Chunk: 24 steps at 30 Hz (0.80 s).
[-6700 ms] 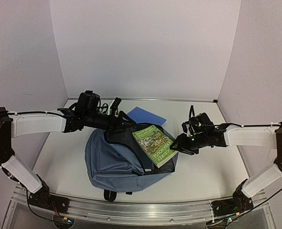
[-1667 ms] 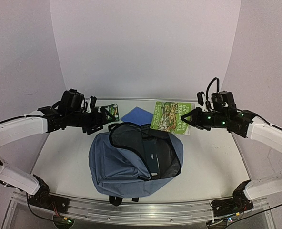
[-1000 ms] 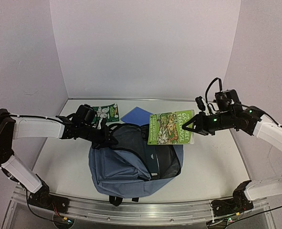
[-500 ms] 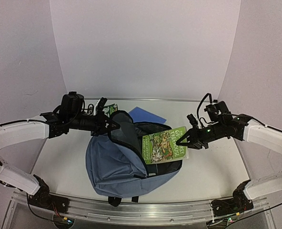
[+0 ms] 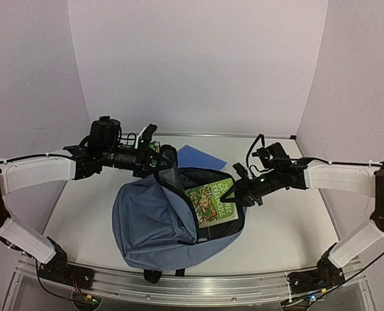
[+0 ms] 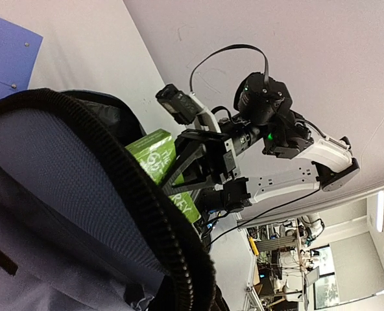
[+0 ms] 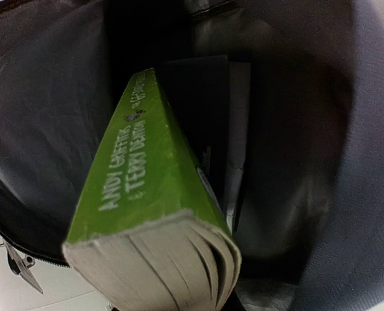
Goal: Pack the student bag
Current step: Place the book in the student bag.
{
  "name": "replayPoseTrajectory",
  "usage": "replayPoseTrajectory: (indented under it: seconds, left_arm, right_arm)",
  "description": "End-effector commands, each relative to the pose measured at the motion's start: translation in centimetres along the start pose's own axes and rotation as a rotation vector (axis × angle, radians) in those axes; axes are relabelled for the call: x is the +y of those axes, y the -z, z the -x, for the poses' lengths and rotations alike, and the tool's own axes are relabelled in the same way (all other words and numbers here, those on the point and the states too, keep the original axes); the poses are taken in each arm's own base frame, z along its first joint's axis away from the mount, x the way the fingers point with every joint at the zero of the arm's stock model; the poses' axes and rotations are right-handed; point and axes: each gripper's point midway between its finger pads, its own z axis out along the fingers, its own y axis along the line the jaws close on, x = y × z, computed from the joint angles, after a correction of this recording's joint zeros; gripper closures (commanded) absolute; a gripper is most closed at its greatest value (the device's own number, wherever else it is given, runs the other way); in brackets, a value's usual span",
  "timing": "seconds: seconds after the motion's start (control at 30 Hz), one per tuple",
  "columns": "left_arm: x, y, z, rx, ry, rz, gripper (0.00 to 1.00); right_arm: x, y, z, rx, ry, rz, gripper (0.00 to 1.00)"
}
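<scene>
The green paperback [image 5: 208, 202], clamped in the right gripper [image 5: 239, 193], has been lowered partway into the student bag [image 5: 146, 227], its rim pinched up by the left gripper [image 5: 155, 158], so release seems due.

robot lab (white booth [image 5: 198, 65], cluttered benches [image 6: 289, 259])

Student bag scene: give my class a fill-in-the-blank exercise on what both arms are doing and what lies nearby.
1. The right arm's fingers hold a ____ book partly inside the student bag.
2. The left arm's fingers grip the bag's rim, holding its mouth ____.
3. Behind the bag, a ____ notebook lies flat on the table.
Missing words: green; open; blue.
</scene>
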Motion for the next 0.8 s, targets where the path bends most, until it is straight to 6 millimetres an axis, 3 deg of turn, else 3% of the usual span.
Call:
replayPoseTrajectory:
  seconds: [0.0,0.17,0.47,0.6,0.77]
  left_arm:
    - [-4.2,-0.2,2.2,0.006,-0.137,-0.128,1.00]
    - [-3.6,-0.7,2.2,0.017,-0.113,-0.132,1.00]
    - [-2.6,-0.8,1.6,0.006,-0.074,-0.125,1.00]
    - [-2.2,-0.7,1.4,0.005,-0.062,-0.108,1.00]
    - [0.8,0.3,0.9,-0.025,0.008,0.070,1.00]
  right_arm:
    - [5.8,-2.4,1.8,-0.005,0.116,0.143,1.00]
    - [7.6,-6.0,2.5,-0.004,0.127,0.161,0.97]
    - [7.6,-12.2,2.0,0.047,0.124,0.135,0.84]
    - [7.4,-12.7,2.3,0.022,0.124,0.114,0.76]
    - [8.1,-11.0,3.1,-0.049,0.149,0.092,0.50]
